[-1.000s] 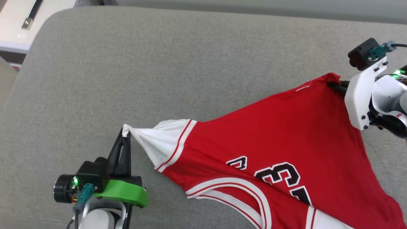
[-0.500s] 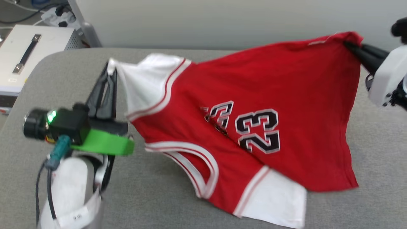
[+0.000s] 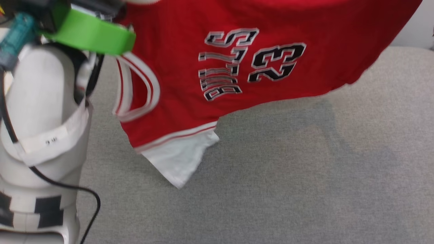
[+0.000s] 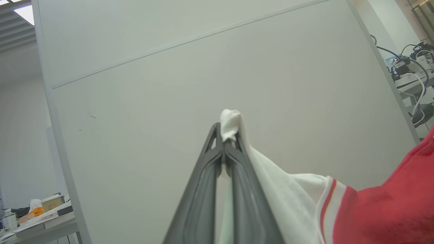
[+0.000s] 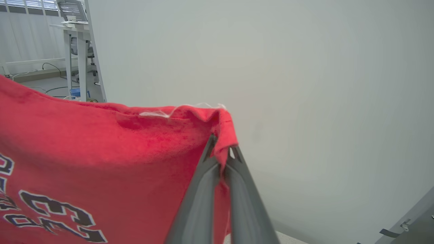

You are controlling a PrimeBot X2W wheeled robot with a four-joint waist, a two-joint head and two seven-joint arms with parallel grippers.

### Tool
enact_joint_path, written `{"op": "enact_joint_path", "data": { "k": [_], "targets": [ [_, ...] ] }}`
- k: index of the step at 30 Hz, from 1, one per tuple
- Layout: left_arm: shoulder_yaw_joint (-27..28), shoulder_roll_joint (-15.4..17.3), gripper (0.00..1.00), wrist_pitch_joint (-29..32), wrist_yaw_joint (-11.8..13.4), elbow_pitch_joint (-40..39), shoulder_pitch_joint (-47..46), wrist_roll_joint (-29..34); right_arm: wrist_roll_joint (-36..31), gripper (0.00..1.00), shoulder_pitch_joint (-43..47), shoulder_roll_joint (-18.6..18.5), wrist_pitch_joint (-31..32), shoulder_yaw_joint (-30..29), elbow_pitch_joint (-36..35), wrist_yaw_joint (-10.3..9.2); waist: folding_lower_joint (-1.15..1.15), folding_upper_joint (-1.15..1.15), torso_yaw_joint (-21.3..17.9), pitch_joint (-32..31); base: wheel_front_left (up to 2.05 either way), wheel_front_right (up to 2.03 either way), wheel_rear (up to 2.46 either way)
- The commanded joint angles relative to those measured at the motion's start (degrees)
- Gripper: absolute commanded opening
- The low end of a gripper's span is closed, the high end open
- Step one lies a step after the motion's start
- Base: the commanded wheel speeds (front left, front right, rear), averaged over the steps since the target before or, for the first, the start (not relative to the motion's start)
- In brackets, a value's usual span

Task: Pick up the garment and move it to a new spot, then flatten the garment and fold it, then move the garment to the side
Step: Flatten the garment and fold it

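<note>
Forearm: the pale left forearm (image 3: 40,112) fills the lower left of the head view, closest to the camera, with a black cable (image 3: 67,189) looping off it.
Bracket: a bright green bracket (image 3: 91,34) caps that arm near the top edge, and the shirt's edge is right beside it.
Cushion: a grey cushion (image 3: 288,176) spreads out below, with the shirt's soft shadow (image 3: 305,115) lying on it.
Shirt: the red shirt (image 3: 176,61) is up in the air, strung between the two grippers and hanging broadside over the cushion.
Sleeve: one white sleeve (image 3: 179,159) dangles lowest. Can't tell whether its tip grazes the cushion.
Trim: a red-and-white striped loop (image 3: 149,84) droops just beside the forearm.
Print: the black lettering (image 3: 251,61) is blurred, and the number is sideways to the head camera.
Left gripper: the left gripper (image 4: 224,144) is clamped tight on a bunched tip of the other white sleeve, and cloth falls away to that view's right.
Right gripper: the right gripper (image 5: 222,149) is pinched hard on a red corner of the hem, with a loose white thread (image 5: 176,110) along the edge.
Wall: a plain pale wall (image 4: 169,84) stands behind both pinches.
Desk: far off, a cluttered desk (image 4: 44,220) sits at the left wrist view's lower left.
</note>
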Motion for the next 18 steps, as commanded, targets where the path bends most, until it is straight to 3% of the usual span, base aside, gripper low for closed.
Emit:
{"op": "enact_joint_path", "data": {
  "k": [1,12,18],
  "targets": [
    [-0.43,0.36,0.00,0.27,-0.29,1.05,-2.91,-0.75,-1.23,0.00,-1.28,0.87,0.50,-1.23,-0.51,-0.04,0.00,0.00,-0.62,2.86,0.00,0.00,0.00],
    [-4.04,2.10,0.00,-0.74,-0.40,12.47,-25.09,-2.54,-9.01,0.00,-15.33,3.85,7.02,-8.11,-0.53,-0.04,0.00,0.00,-0.31,17.64,0.00,0.00,0.00],
    [-6.75,3.52,0.00,-3.12,-0.41,20.81,-38.79,-3.70,-13.75,0.00,-27.86,6.12,7.50,-7.10,4.29,-0.04,0.00,0.00,-0.31,24.82,0.00,0.00,0.00]
  ]
}}
